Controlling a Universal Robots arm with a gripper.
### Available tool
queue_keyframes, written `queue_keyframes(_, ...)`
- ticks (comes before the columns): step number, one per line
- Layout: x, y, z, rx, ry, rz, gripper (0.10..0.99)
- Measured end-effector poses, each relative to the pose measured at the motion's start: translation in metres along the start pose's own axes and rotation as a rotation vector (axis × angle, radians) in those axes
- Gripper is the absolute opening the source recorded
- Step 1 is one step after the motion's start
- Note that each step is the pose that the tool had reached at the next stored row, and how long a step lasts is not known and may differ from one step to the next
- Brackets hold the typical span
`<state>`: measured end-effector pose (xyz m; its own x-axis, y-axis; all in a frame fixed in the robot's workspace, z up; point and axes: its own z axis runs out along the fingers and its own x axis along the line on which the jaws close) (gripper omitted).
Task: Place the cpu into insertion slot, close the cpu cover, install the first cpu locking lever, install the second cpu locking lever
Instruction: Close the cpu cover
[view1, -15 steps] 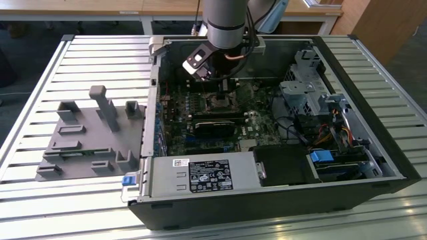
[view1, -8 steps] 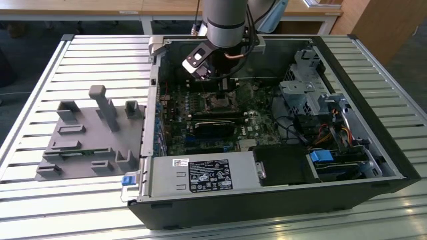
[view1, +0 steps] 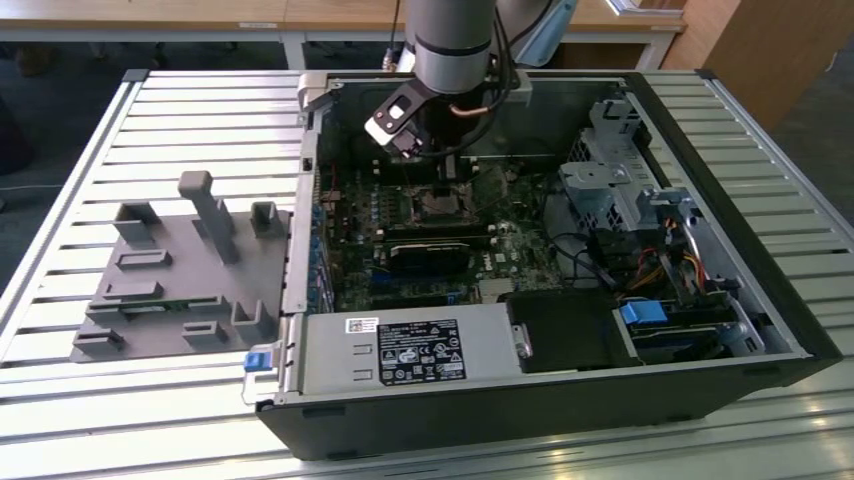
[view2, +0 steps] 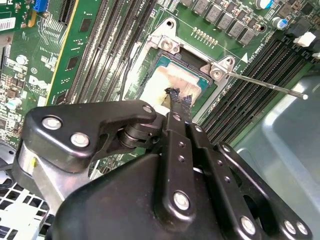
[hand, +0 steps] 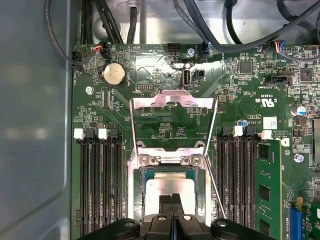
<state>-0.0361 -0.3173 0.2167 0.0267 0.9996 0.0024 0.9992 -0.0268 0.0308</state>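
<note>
Exterior view, setting: an open computer case (view1: 561, 400) lies on a slatted metal surface (view1: 200, 120). A grey fixture (view1: 174, 270) sits beside it on the exterior view's left.
Exterior view, arm: the arm (view1: 454, 40) reaches down into the case, with the hand (view1: 441, 178) low over the middle of the motherboard.
Second wrist view, hand: the hand (view2: 177, 100) is clenched, its fingers pressed together with nothing between them. The tip is at the top of the cpu (view2: 167, 80); I cannot tell whether it touches or sits just above.
Second wrist view, lever: one locking lever (view2: 265, 85) juts free, away from the socket (view2: 170, 45).
First wrist view, cpu: the cpu (hand: 170, 185) lies flat inside the socket (hand: 135, 190), between the banks of memory slots (hand: 97, 185).
First wrist view, cover: the cpu cover (hand: 172, 99) is swung open on its hinge, away from the chip. A locking lever (hand: 216, 195) is unlatched beside it.
Step in hand: by my judgement the cpu is placed. The cover is not yet closed and neither lever is installed.
Next move calls for: probably getting the clenched tip clear of the socket window, so the cover has a free path down.
View differences: the first wrist view shows the open cover. The second shows how close the tip is to the chip. The exterior view shows the arm's reach into the case.
</note>
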Motion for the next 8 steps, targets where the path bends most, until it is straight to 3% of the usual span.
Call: queue_keyframes(8,0.0000,0.0002,-0.0058,0.007,-0.0002,0.000,0.122)
